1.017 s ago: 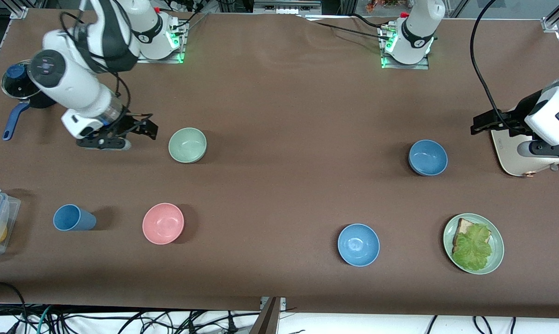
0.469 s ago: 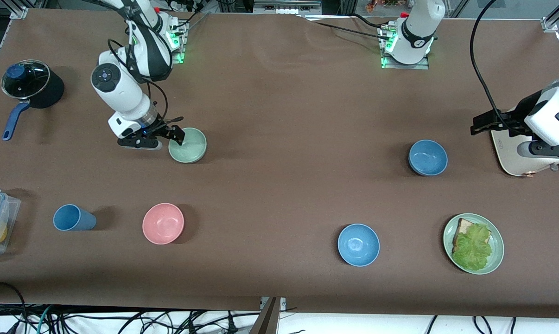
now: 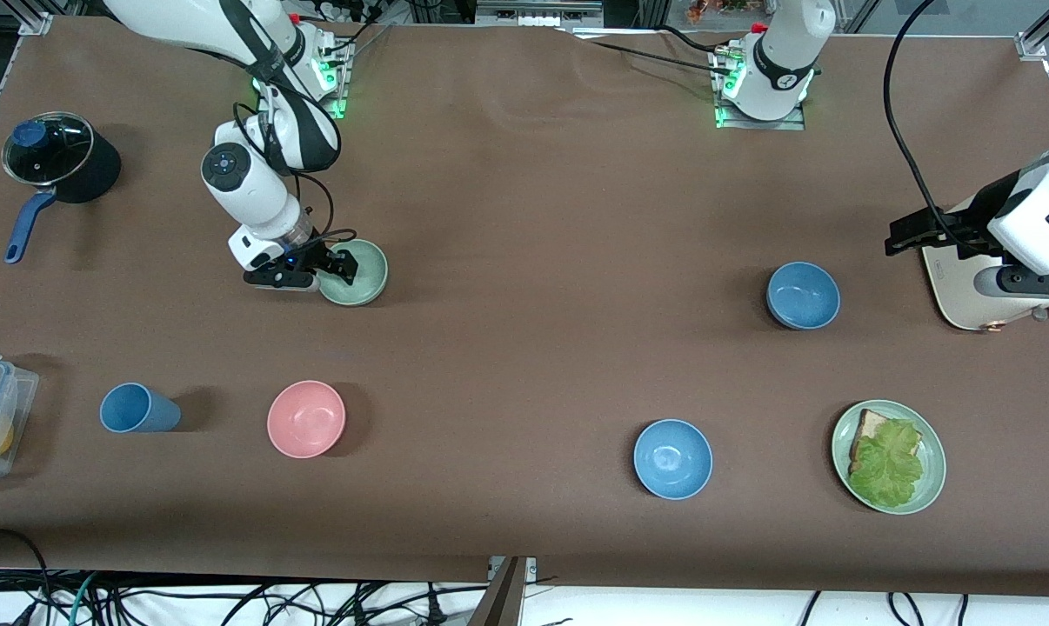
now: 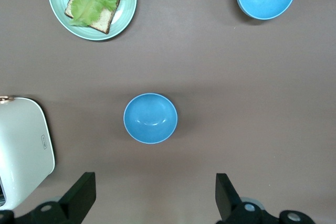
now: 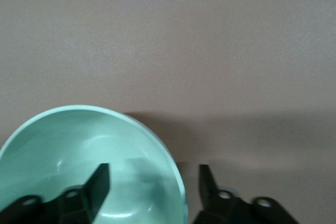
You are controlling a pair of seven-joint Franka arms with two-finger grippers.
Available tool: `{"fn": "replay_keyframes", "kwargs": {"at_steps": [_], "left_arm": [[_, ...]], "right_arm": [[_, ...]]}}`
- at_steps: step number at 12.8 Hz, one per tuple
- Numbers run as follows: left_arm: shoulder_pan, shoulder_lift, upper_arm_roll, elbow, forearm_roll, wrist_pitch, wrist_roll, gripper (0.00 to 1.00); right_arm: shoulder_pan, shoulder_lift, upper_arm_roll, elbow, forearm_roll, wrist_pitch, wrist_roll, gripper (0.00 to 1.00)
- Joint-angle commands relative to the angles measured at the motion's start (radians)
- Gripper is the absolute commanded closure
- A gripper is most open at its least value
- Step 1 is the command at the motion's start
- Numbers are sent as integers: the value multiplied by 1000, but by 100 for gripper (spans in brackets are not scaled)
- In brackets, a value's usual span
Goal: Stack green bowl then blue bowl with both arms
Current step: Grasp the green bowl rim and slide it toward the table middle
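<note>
Bowls sit spread over the brown bench (image 3: 524,348). The green bowl (image 3: 357,272) stands in the upper left part of the front view, and the right claw (image 3: 330,267) is down at its rim. In the right wrist view the right claw (image 5: 153,182) is spread open, one finger inside the green bowl (image 5: 79,156) and the other outside, with the wall between them and not yet pinched. The blue bowl (image 3: 803,296) stands right of centre in the front view, apart from everything. The left claw (image 3: 903,233) waits high at the right edge of the front view over a white appliance (image 3: 968,291). In the left wrist view the left claw (image 4: 155,195) is wide open and holds nothing, with the blue bowl (image 4: 150,118) below it at mid frame.
</note>
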Motion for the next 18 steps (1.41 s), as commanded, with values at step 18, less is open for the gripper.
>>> {"fn": "replay_keyframes", "kwargs": {"at_steps": [18], "left_arm": [[29,26,7,-8,10,-9,22,0]], "right_arm": [[370,455,-2,842,-71,-266,612,100]]}}
